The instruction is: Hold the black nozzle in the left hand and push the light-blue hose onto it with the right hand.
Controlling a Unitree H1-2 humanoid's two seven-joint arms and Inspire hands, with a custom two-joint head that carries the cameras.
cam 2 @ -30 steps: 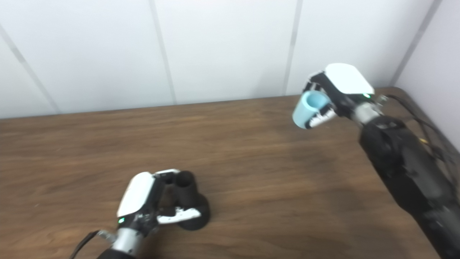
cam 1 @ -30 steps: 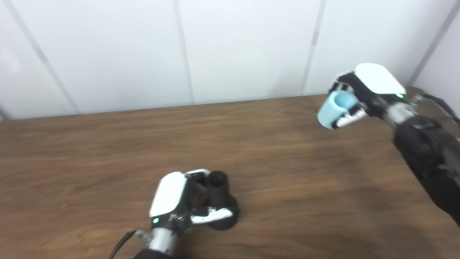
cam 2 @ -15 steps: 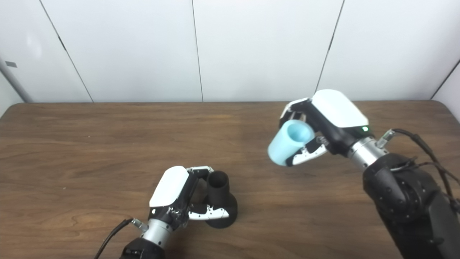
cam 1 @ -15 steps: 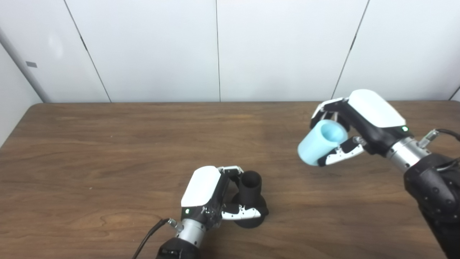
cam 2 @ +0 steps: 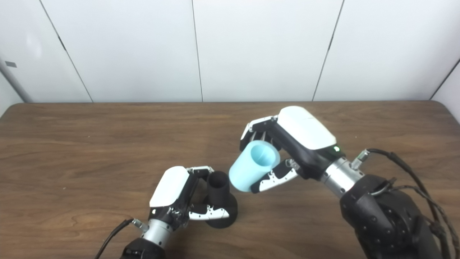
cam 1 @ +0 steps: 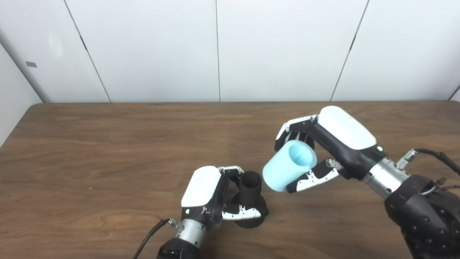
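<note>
The black nozzle [cam 1: 249,201] stands upright on the wooden table [cam 1: 107,151], its narrow open neck up and its wide base down. My left hand [cam 1: 210,196] is shut on the nozzle, with fingers behind the neck and the thumb across the base. My right hand [cam 1: 325,147] is shut on the light-blue hose [cam 1: 288,166], a short tube tilted with one open end up and toward me. The hose's lower end hangs just right of and slightly above the nozzle's neck, apart from it. The same scene shows in the right eye view, with the hose [cam 2: 253,170] and the nozzle [cam 2: 219,203].
White wall panels stand behind the table's far edge [cam 1: 230,102]. A black cable [cam 1: 433,154] runs from my right wrist over the table's right side.
My right hand has carried the hose left, down and toward me, from the back right to just beside the nozzle. The camera swung between the oldest frames and now. The left hand has stayed put.
</note>
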